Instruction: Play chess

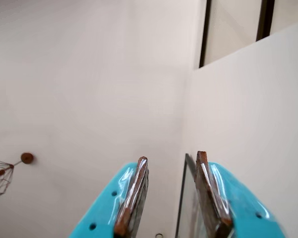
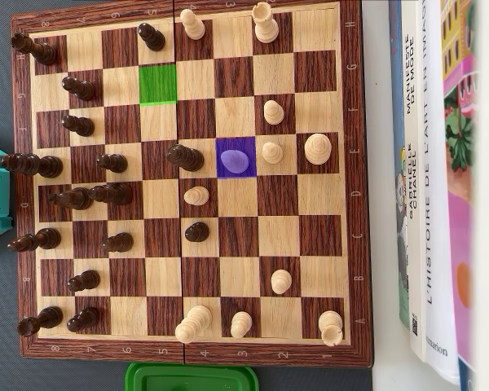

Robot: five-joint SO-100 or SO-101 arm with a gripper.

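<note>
Your gripper (image 1: 171, 196) hung parted and empty, aimed at a wall and off the chessboard (image 2: 354, 163), so no move was underway; next I'd judge it needed lowering onto the purple-marked bishop (image 2: 237, 160) mid-frame, bound for the green square (image 2: 157, 84) upper left.

Bright, even light; wrist view perhaps slightly soft.

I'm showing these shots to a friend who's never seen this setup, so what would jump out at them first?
In the overhead view, two coloured squares stand out on the wooden chessboard: a bright green square that is empty, upper left, and a purple square near the middle with a pale piece on it. In the wrist view, the turquoise gripper points at bare white walls, jaws apart and holding nothing.
</note>
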